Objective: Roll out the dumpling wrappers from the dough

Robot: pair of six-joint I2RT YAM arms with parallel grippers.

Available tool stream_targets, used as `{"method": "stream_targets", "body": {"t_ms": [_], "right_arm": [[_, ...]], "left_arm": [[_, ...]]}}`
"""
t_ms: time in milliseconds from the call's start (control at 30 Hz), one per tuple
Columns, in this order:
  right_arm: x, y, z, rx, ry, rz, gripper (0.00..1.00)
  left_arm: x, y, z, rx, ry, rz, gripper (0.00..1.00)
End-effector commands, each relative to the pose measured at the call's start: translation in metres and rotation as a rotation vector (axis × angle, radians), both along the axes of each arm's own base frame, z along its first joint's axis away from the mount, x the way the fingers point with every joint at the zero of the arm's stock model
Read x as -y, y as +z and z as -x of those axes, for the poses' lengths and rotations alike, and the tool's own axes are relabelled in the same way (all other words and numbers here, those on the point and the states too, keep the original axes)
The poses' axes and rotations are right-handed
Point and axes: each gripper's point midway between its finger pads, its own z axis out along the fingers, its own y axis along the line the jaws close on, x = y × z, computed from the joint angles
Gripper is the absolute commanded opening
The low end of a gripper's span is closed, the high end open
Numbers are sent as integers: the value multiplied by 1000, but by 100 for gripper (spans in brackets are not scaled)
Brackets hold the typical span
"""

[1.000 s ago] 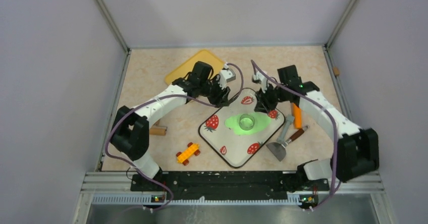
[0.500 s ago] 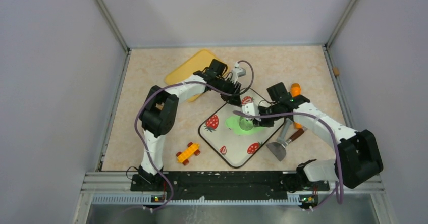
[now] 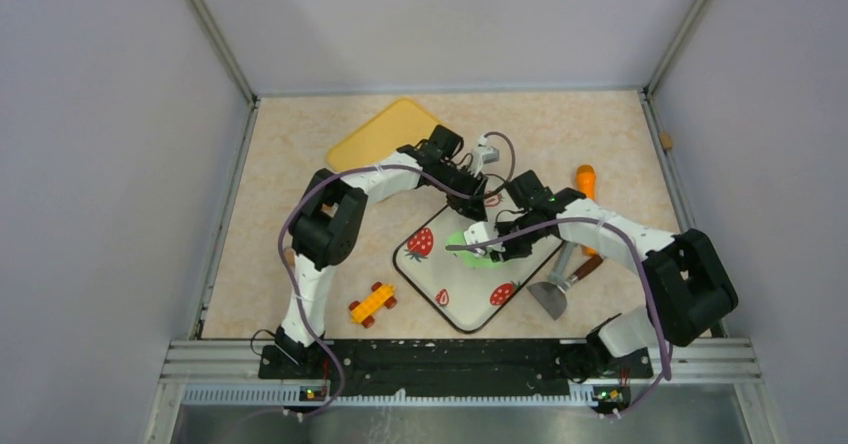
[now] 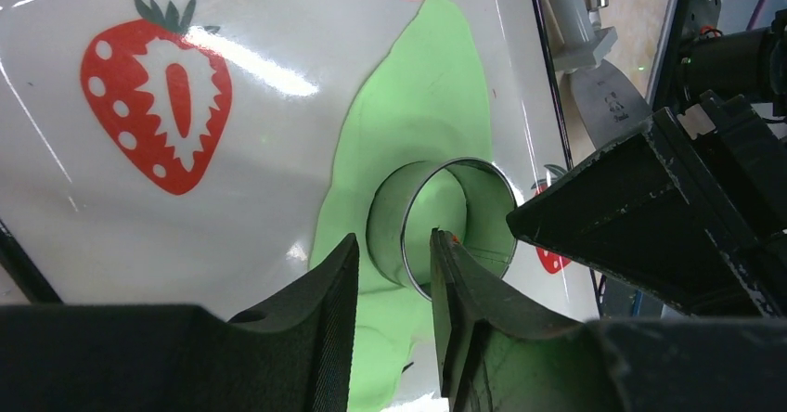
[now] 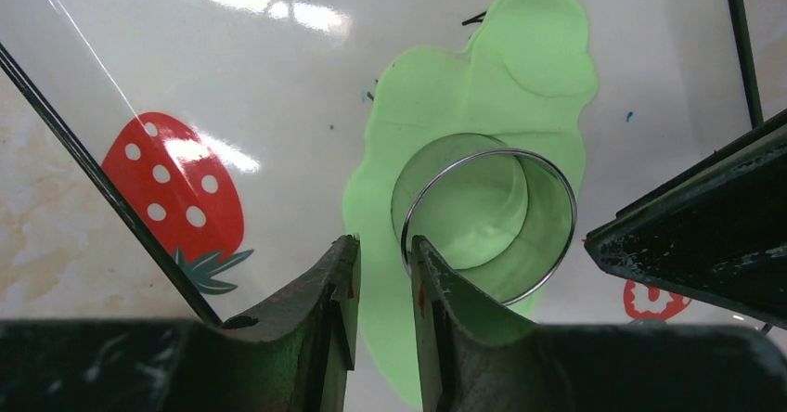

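Observation:
The dough (image 3: 462, 241) lies rolled flat and bright green on the strawberry mat (image 3: 440, 286). A metal ring cutter (image 4: 385, 219) stands on it. In the left wrist view, my left gripper (image 4: 393, 245) is open over the dough (image 4: 422, 106), one finger outside the ring and one inside. My right gripper (image 5: 382, 242) is open with a narrow gap, at the opposite side of the ring cutter (image 5: 549, 238); the rim sits against its inner finger and dough (image 5: 436, 106) shows in the gap. From above, left gripper (image 3: 481, 214) and right gripper (image 3: 492, 246) meet there. Dumpling wrappers are out of view.
A yellow tray (image 3: 385, 134) lies at the back left. An orange-tipped tool (image 3: 585, 177) and a metal scraper (image 3: 553, 295) lie right of the mat. A yellow and red toy car (image 3: 371, 303) sits near the front left. Grey walls close in three sides.
Both arms have swung in from the mat's far edge and come down onto the ring cutter. Each gripper's jaws have narrowed around the ring's wall.

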Motion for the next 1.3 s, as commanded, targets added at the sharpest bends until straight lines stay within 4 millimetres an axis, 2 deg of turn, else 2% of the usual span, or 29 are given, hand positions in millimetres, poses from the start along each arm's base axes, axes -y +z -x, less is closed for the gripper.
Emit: {"method": "stream_targets", "body": {"t_ms": [0, 167, 433, 833, 1167, 1267], "right_arm": [[-16, 12, -16, 64, 42, -28, 28], [-16, 7, -20, 66, 32, -13, 28], [-17, 4, -25, 63, -4, -13, 28], [-16, -2, -21, 38, -16, -6, 11], [-15, -14, -15, 11, -18, 16, 0], [-14, -20, -14, -9, -38, 30, 0]], "left_arm": [[6, -1, -3, 31, -20, 3, 36], [8, -5, -3, 35, -31, -1, 31], [6, -12, 9, 5, -73, -14, 29], [5, -22, 7, 28, -73, -45, 22], [0, -33, 13, 20, -94, -74, 5], [-2, -36, 13, 20, -94, -84, 0]]}}
